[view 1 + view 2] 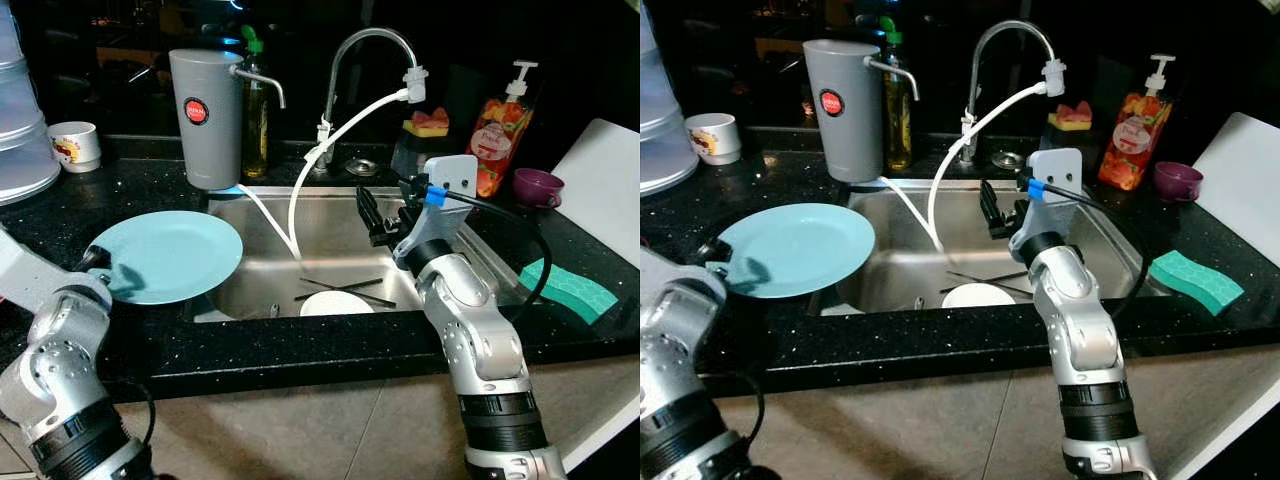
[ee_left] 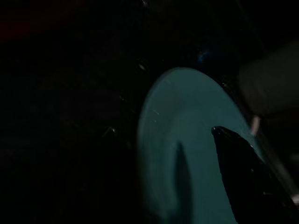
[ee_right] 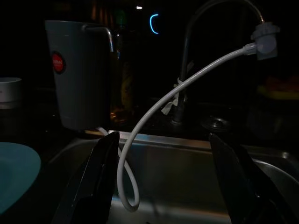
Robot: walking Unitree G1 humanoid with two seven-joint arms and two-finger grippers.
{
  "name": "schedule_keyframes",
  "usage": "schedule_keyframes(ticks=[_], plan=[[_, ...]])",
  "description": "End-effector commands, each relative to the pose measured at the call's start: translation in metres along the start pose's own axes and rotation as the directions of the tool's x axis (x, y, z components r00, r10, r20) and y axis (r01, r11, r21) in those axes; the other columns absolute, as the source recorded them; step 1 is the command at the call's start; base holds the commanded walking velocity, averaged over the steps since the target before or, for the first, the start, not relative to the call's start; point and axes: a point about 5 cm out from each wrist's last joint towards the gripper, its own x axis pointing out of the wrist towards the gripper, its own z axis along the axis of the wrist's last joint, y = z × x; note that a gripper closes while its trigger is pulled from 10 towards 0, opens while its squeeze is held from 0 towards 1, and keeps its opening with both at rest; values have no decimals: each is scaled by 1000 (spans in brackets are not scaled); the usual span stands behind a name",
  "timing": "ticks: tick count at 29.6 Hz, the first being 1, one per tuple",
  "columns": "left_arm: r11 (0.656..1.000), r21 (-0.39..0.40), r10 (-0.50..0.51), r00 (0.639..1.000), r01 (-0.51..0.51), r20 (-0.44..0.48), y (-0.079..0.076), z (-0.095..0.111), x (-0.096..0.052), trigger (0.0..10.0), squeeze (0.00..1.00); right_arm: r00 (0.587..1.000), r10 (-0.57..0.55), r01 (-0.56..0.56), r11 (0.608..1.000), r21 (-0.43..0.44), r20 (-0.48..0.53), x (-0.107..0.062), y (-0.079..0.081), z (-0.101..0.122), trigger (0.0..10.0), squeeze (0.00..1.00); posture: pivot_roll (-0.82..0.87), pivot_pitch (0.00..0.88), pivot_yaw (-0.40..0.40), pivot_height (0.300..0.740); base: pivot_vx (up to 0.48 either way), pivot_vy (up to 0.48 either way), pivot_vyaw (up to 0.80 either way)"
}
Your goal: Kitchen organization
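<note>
My left silver arm comes in low from the near left, elbow bent, forearm angled toward the right and slightly away from me. Its two-fingered black left gripper sits at the near-left edge of the round turquoise plate, open with its fingers apart; from the wrist camera I can see one black finger lying across the plate's face. My right silver arm rises from the near right, bends at the elbow and reaches forward and left. Its two-fingered black right gripper hangs in the air with its fingers spread wide apart, gripping nothing.
</note>
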Motion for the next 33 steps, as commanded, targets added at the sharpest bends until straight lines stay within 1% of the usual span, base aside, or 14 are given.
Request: schedule_keyframes(ticks=[1, 3, 5, 9, 10, 11, 12, 13, 14, 15, 16, 17, 22, 33], plan=[[998, -56, 9, 991, -16, -131, 5, -18, 3, 10000, 0, 1000, -3, 3, 1000, 10, -2, 1, -1, -2, 10000, 0, 116, 87, -83, 740, 0, 0, 0], [997, -74, -2, 988, -9, -154, 4, -21, 3, 10000, 0, 1000, -3, 3, 1000, 10, -2, 1, -1, -2, 10000, 0, 116, 87, -83, 740, 0, 0, 0], [995, -104, -24, 979, 2, -205, 1, -27, 3, 10000, 0, 1000, -2, 2, 1000, 8, 0, 1, -1, -1, 10000, 0, 113, 87, -84, 740, 0, 0, 0], [994, -110, -25, 969, -2, -245, 0, -31, 4, 10000, 0, 1000, -2, 2, 1000, 7, 1, 1, -1, -1, 10000, 0, 110, 86, -86, 740, 0, 0, 0], [996, -91, -2, 966, -22, -260, 3, -33, 4, 9490, 0, 1000, -2, 2, 1000, 6, 1, 1, -2, -1, 10000, 0, 110, 87, -86, 740, 0, 0, 0], [995, -84, 20, 963, -44, -268, 6, -35, 4, 8353, 0, 1000, -3, 3, 1000, 6, 1, 1, -2, -1, 10000, 0, 110, 87, -86, 740, 0, 0, 0], [995, -80, 35, 962, -59, -272, 8, -36, 4, 8353, 0, 1000, -3, 3, 1000, 5, 1, 1, -2, -1, 10000, 0, 110, 87, -86, 740, 0, 0, 0], [994, -72, 54, 958, -78, -283, 11, -37, 4, 3882, 0, 1000, -4, 4, 1000, 5, 1, 1, -2, -1, 10000, 0, 108, 87, -86, 740, 0, 0, 0], [994, -72, 54, 958, -78, -283, 11, -37, 4, 3882, 0, 1000, -4, 4, 1000, 5, 1, 1, -2, -1, 10000, 0, 108, 87, -86, 740, 0, 0, 0], [993, -68, 68, 954, -92, -293, 13, -39, 4, 1961, 0, 1000, -4, 4, 1000, 5, 1, 1, -2, 0, 10000, 0, 108, 87, -86, 740, 0, 0, 0], [993, -60, 80, 948, -103, -308, 16, -40, 3, 510, 0, 1000, -4, 4, 1000, 5, 1, 0, -3, 0, 10000, 0, 108, 87, -86, 740, 0, 0, 0], [992, -47, 96, 941, -117, -325, 18, -43, 3, 0, 0, 1000, -4, 4, 1000, 4, 1, 1, -3, 0, 10000, 0, 109, 85, -89, 740, 0, 0, 0], [987, -33, 134, 924, -156, -359, 26, -49, 3, 0, 0, 1000, -4, 4, 1000, 2, 4, 2, -4, 1, 10000, 0, 106, 81, -91, 740, 0, 0, 0], [986, -7, 152, 922, -165, -357, 27, -48, 2, 0, 0, 1000, -4, 4, 1000, 2, 9, 3, -4, 3, 10000, 0, 107, 78, -91, 740, 0, 0, 0]])
